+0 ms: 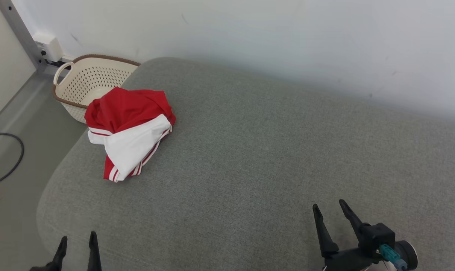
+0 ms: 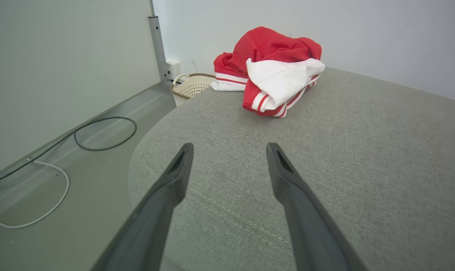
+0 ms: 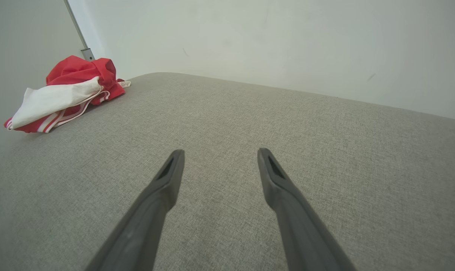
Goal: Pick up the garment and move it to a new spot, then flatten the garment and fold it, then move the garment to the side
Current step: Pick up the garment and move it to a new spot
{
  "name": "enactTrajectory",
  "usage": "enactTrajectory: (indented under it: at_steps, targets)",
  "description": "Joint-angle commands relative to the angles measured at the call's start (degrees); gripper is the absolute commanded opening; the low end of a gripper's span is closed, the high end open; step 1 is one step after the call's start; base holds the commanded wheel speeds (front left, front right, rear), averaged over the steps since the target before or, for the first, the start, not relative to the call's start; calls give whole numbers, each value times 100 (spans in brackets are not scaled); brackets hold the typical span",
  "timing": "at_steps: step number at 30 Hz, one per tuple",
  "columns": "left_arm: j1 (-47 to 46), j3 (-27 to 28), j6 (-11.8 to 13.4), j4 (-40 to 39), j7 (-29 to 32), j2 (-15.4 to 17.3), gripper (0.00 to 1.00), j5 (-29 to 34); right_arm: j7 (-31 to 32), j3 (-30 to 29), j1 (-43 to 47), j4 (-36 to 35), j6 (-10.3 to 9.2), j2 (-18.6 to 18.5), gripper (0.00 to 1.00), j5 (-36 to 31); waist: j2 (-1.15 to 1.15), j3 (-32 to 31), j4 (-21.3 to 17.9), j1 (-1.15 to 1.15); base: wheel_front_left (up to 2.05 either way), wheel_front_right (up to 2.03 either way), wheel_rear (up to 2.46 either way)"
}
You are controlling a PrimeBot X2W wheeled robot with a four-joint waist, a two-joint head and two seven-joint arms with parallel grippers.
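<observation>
A red and white garment [image 1: 129, 130] lies crumpled in a heap near the left edge of the grey cushioned surface [image 1: 257, 158]. It also appears ahead in the left wrist view as the garment [image 2: 269, 71], and at the far left in the right wrist view as the garment [image 3: 62, 94]. My left gripper [image 1: 78, 241] is open at the lower left, well short of the heap, with nothing between its fingers [image 2: 175, 177]. Over the near right part of the surface, my right gripper [image 1: 329, 205] stands open and empty too, far from the garment.
A cream perforated basket [image 1: 88, 84] with a brown rim stands on the floor just behind the garment, by the wall. A black cable [image 1: 9, 158] loops on the floor at left, and a white cable [image 2: 43, 210] lies nearer. The pale wall runs along the back.
</observation>
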Motion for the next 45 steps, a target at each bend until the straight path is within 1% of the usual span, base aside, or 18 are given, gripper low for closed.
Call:
enactTrajectory:
  at_steps: [1, 3, 4, 6, 9, 11, 14, 18, 21, 24, 31, 35, 40, 42, 45]
  targets:
    - [-201, -1, -89, 75, -2, 11, 100, -32, 0, 24, -93, -25, 0, -75, 100, -63, 0, 205, -126, -1, 0, 0, 0]
    - [-608, 49, -241, 279, -2, 133, 100, -59, 0, 44, -211, -105, 0, -205, 100, -88, 0, 473, -224, -1, 0, 0, 0]
    - [-767, 57, -275, 360, -2, 176, 100, -55, 0, 53, -255, -136, 0, -248, 100, -101, 0, 577, -265, -1, 0, 0, 0]
    - [-1126, 140, -310, 555, -2, 217, 100, -112, 1, 68, -358, -179, 0, -331, 100, -99, 0, 775, -344, -1, 0, 0, 0]
    - [-1677, 292, -396, 894, -2, 459, 100, -181, 1, 206, -578, -253, 0, -450, 100, -106, 0, 1087, -512, -1, 0, 0, 0]
    - [-1957, 314, -431, 1130, -2, 501, 100, -170, 0, 267, -682, -283, -1, -529, 100, -100, 0, 1247, -621, -1, 0, 0, 0]
    - [-2393, 307, -495, 1385, -2, 714, 100, -126, 0, 249, -813, -346, 0, -618, 100, -99, 0, 1460, -767, -1, 0, 0, 0]
    - [-2840, 260, -593, 1720, -2, 910, 100, -236, 0, 183, -906, -408, 0, -742, 100, -106, 0, 1706, -916, -1, 0, 0, 0]
    - [-3064, 205, -633, 1931, -2, 976, 100, -337, 1, 160, -889, -437, 0, -823, 100, -104, 0, 1828, -994, -1, 0, 0, 0]
    - [-3295, 117, -645, 2235, -2, 1076, 100, -590, 1, 153, -914, -509, 0, -905, 100, -112, 0, 1975, -1087, -1, 0, 0, 0]
    - [-3450, 33, -652, 2453, -2, 1120, 100, -942, 3, 136, -972, -532, 0, -955, 100, -110, 0, 2099, -1156, -1, 0, 0, 0]
    - [-3471, 191, -646, 2500, -2, 1123, 100, -987, 5, 114, -986, -514, -1, -955, 100, -107, 0, 2132, -1173, -1, 0, 0, 0]
    - [-3296, 462, -399, 2037, -2, 1006, 100, -663, 5, 90, -968, -499, -1, -943, 100, -117, 0, 2155, -1152, -1, 0, 0, 0]
    - [-3252, 547, -328, 2033, -2, 969, 100, -574, 6, 97, -944, -473, -1, -940, 100, -103, 0, 2155, -1141, -1, 0, 0, 0]
    - [-3264, 644, -308, 2030, -2, 933, 100, -521, 6, 138, -950, -451, 0, -916, 100, -110, 0, 2170, -1140, -1, 0, 0, 0]
